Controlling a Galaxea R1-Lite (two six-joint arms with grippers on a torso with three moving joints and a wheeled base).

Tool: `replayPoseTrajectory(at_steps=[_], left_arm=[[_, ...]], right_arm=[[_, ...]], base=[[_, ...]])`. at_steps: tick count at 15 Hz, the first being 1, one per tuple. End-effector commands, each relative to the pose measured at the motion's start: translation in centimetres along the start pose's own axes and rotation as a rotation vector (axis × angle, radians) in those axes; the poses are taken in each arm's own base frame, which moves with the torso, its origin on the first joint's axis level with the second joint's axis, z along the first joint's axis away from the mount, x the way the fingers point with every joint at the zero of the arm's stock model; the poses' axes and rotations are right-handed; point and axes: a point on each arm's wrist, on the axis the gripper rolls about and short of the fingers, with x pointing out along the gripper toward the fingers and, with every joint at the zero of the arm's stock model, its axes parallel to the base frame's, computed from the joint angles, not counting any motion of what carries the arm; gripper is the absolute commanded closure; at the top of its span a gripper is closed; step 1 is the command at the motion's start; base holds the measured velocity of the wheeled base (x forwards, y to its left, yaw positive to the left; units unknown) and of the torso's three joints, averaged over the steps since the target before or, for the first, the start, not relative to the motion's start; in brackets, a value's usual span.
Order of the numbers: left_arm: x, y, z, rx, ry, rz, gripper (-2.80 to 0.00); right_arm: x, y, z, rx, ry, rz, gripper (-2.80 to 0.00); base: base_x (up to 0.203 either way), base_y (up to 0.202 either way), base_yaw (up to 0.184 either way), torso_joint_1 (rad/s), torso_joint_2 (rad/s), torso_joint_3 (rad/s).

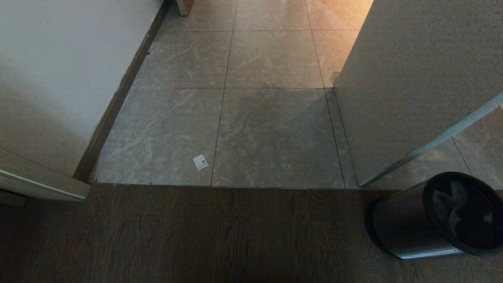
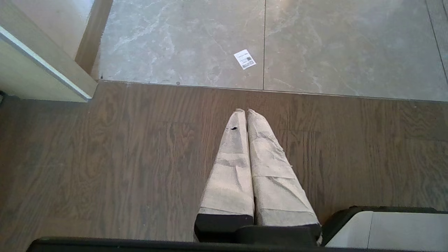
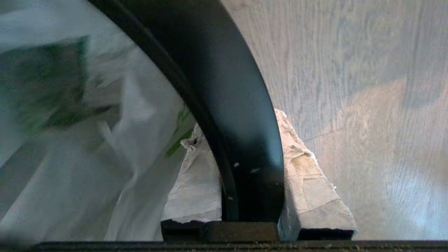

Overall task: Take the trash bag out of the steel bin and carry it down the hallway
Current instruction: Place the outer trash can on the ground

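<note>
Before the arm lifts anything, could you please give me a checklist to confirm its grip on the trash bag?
1. Right gripper holds trash bag: not ok; its fingers straddle the black rim, with the bag beside the inner finger.
2. Bag inside steel bin: ok.
3. Bin upright: ok.
4. Bag handles located: cannot tell.
5. Left gripper parked shut above wood floor: ok.

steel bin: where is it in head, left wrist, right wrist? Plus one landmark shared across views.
Head view: steel bin at lower right, on the dark wood floor, trash bag inside.
Left wrist view: not in it.
Right wrist view: only its black rim shows, curving up between the right gripper fingers, which close on it.
Shared landmark: white label on the tiles, head and left wrist views.
</note>
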Motion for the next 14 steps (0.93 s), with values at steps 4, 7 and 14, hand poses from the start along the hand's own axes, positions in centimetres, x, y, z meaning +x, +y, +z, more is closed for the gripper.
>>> replayPoseTrajectory(at_steps=[4, 7, 14], left_arm=[[0.0, 0.0, 0.0, 0.000, -0.001, 0.001, 0.00], [0.0, 0.0, 0.0, 0.000, -0.001, 0.001, 0.00], [0.0, 0.0, 0.0, 0.000, -0.001, 0.001, 0.00]], right_arm=[[-8.7, -0.1, 1.7, -0.078, -0.153, -0.079, 0.00], [-13.3, 0.8, 2.5, -0.105, -0.240, -0.129, 0.00], [-22.0, 3.7, 3.0, -0.177, -0.398, -0.207, 0.00]], base=[[0.000, 0.000, 0.000, 0.000, 0.00, 0.000], [0.000, 0.000, 0.000, 0.000, 0.00, 0.000], [0.000, 0.000, 0.000, 0.000, 0.00, 0.000]])
